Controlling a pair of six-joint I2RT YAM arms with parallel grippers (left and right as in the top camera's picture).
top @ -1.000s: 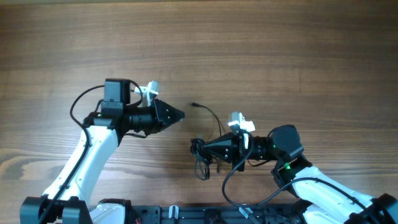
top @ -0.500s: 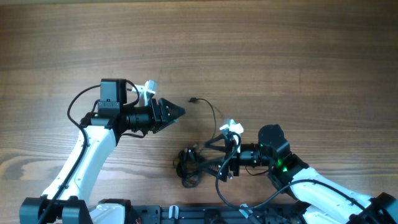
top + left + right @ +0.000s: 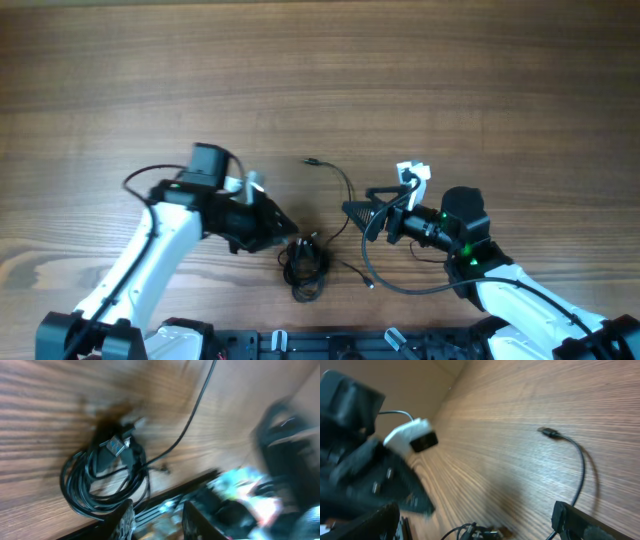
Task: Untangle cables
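Several thin black cables [image 3: 303, 263] lie coiled on the table [image 3: 320, 60] at lower centre, one strand trailing upward. Left jaws and right jaws both stand open, empty, flanking the coil.

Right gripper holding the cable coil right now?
No: the overhead view shows the cable coil lying loose on the table, apart from the right gripper.
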